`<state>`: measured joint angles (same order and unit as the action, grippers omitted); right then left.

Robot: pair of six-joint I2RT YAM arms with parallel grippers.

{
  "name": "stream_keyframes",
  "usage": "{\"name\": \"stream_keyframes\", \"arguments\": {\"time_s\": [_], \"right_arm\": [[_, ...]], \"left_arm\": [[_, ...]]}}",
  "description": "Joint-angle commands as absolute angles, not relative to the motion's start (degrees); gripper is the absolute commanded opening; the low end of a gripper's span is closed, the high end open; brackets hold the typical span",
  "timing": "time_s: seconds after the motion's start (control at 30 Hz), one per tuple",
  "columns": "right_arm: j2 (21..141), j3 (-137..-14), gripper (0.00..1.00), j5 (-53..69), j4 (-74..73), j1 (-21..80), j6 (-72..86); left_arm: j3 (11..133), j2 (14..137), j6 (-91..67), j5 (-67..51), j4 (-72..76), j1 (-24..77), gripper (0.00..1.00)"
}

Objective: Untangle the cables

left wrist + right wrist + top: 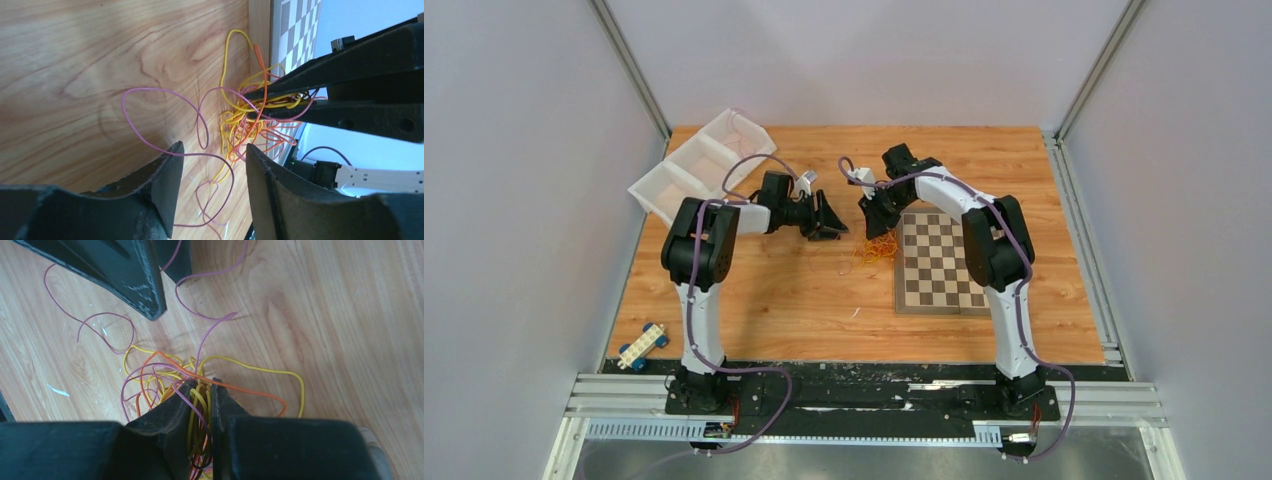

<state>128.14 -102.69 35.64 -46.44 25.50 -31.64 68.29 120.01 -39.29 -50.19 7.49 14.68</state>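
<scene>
In the middle of the top view, the right gripper (876, 215) is clamping down on the cables (876, 247), a small bunch of yellow, orange and red strands sitting on the wooden table (764, 300) just beside the left edge of the chessboard (939, 262). Its own wrist camera is showing the fingers (180, 405) pinched nearly together at the bottom centre, with several strands caught between them and loops spilling out over the wood above. The left gripper (212, 150) is hanging near the bunch with its jaws spread apart and gripping nothing. A loose purple strand (165, 105) is curling across the gap between its fingers and trailing toward the tangle. At the upper left of the top view, a white divided tray (694, 165) is lying tilted over the table's corner, and whether anything is resting in its compartments cannot be told. A small toy car (644, 347) is sitting at the lower left
</scene>
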Motion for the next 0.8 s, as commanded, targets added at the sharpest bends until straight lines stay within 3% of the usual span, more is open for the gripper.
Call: {"name": "stream_keyframes", "arguments": {"time_s": [0.0,0.1,0.23,0.3,0.53,0.77], "right_arm": [[125.6,-101.9,0.15,38.1,-45.5,25.5,-32.0],[125.5,-101.7,0.16,37.9,-45.5,25.5,-32.0],[125.9,-101.6,0.17,37.8,-45.4,25.3,-31.7],[126.2,-101.4,0.20,37.7,-45.4,25.0,-31.2],[127.0,-99.8,0.37,36.7,-45.3,23.6,-30.8],[127.3,-98.9,0.46,35.7,-45.1,23.0,-30.8]], "left_arm": [[69.5,122.7,-44.7,-48.9,12.7,15.5,0.54],[69.9,124.3,-46.5,-48.5,14.3,15.6,0.42],[70.0,123.4,-46.1,-47.7,15.0,15.6,0.10],[69.6,120.7,-44.0,-46.5,14.1,14.9,0.00],[67.1,101.7,-37.4,-45.4,11.5,8.4,0.00],[74.1,89.1,-33.5,-46.6,5.0,0.1,0.00]]}}
